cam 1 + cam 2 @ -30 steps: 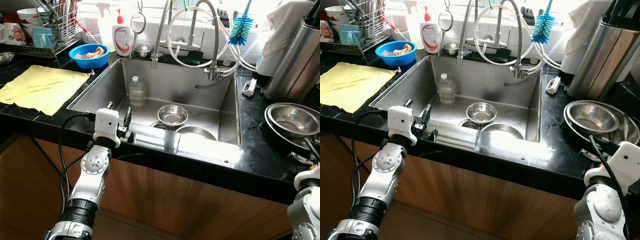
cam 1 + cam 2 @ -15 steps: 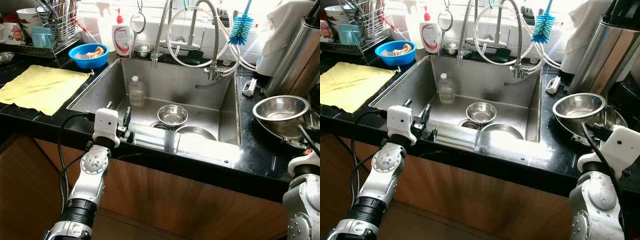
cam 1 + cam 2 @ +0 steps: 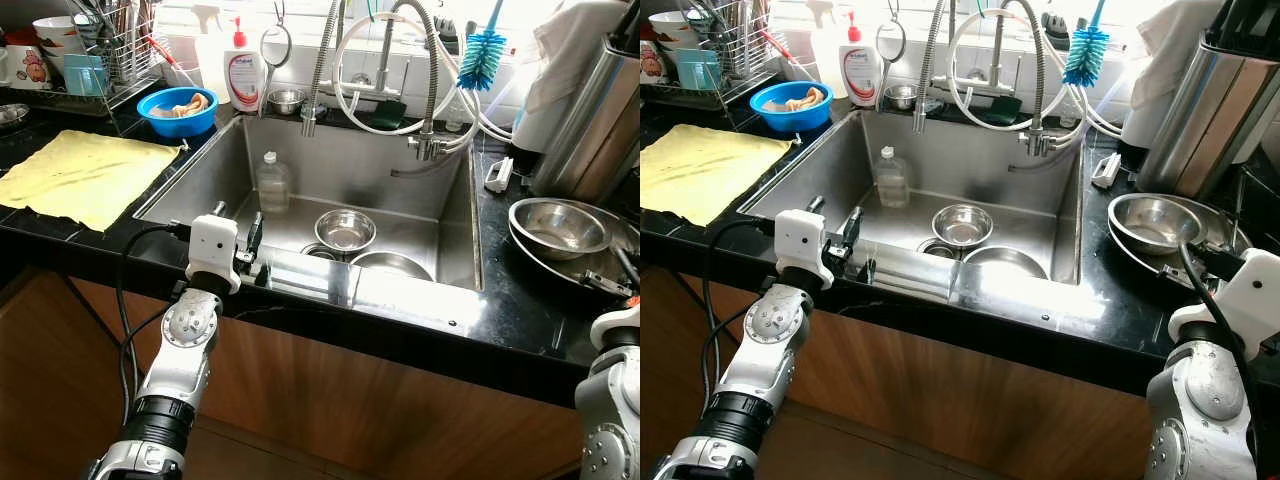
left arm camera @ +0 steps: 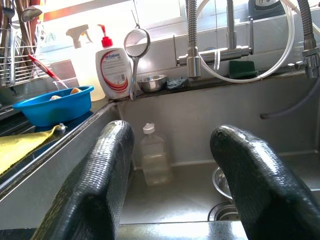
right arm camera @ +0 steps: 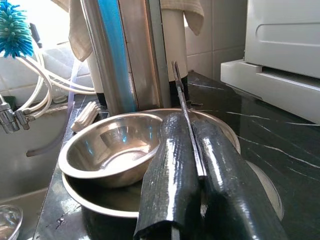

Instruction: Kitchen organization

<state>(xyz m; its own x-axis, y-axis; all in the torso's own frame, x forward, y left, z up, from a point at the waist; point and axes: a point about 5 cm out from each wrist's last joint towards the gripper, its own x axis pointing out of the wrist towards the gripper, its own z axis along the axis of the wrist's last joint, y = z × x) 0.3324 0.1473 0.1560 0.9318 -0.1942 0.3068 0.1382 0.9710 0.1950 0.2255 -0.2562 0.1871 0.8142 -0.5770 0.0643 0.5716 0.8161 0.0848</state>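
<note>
A steel bowl (image 3: 558,225) rests tilted inside a wider steel bowl (image 3: 612,262) on the black counter right of the sink. My right gripper (image 3: 1190,252) is shut on a thin steel utensil; in the right wrist view the utensil runs up between the fingers (image 5: 165,170). My left gripper (image 3: 250,240) rests open at the sink's front edge (image 3: 400,292), nothing between its fingers (image 4: 100,180). Inside the sink lie a small steel bowl (image 3: 345,230), another steel dish (image 3: 392,265) and a clear plastic bottle (image 3: 271,182).
A yellow cloth (image 3: 85,175) covers the left counter, with a blue bowl (image 3: 178,108), a soap bottle (image 3: 243,72) and a dish rack (image 3: 100,50) behind it. Faucet hoses (image 3: 400,90) and a blue brush (image 3: 482,55) hang over the sink. A tall steel canister (image 3: 590,130) stands behind the bowls.
The upper steel bowl was lifted off the stack toward the sink half a second ago; now it is lower, resting tilted in the wider bowl. The left arm has not moved.
</note>
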